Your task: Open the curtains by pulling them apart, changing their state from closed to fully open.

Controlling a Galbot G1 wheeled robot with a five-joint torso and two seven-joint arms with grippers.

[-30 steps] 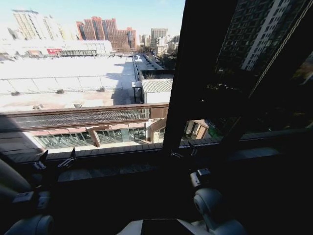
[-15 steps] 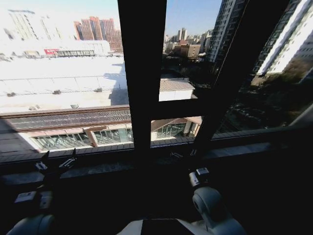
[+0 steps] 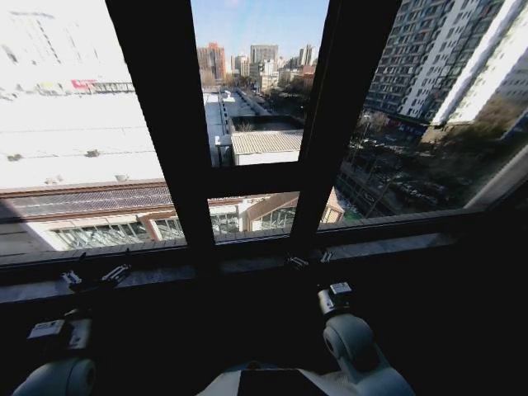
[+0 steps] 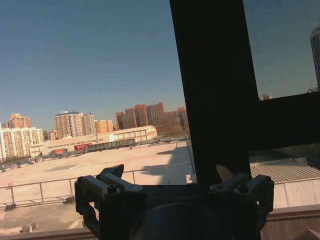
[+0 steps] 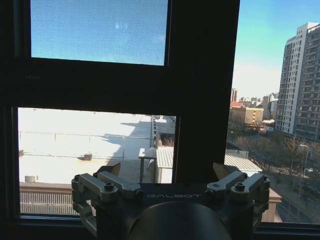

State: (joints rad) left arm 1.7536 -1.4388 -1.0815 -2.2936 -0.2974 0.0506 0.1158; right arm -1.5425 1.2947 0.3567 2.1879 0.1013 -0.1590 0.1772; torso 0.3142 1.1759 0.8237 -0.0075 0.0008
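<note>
Head view, entries as found.

1. Window frame bars [image 3: 161,124]: two broad black uprights joined by a short crossbar and backlit by the daylight. Roofs, towers and sky show plainly through every pane.

2. The curtains: no fabric lies across the glass ahead. Their position cannot be told; by judgement they are gathered off to the sides, which would put the task at or near its end.

3. Sill [image 3: 388,245]: a dark ledge running along the foot of the window. Both tools sit just short of its near edge.

4. Left gripper [image 3: 93,276]: low, towards the left end of the sill and pointed at the glass. In the left wrist view the left gripper [image 4: 170,172] has its jaws spread wide, with only the black upright and the city between them. It grips nothing.

5. Right gripper [image 3: 309,261]: low, near the middle of the sill at the foot of the right-hand upright. In the right wrist view the right gripper [image 5: 167,170] has its jaws equally wide and holds nothing.

6. Reason for the posture, by judgement: both arms are tucked low and level because no cloth is within reach to take. The spread jaws fit a tool with nothing left to pull.

7. Risk, by judgement: slight. Both tools are close to the sill and frame, so any forward reach could knock them.
</note>
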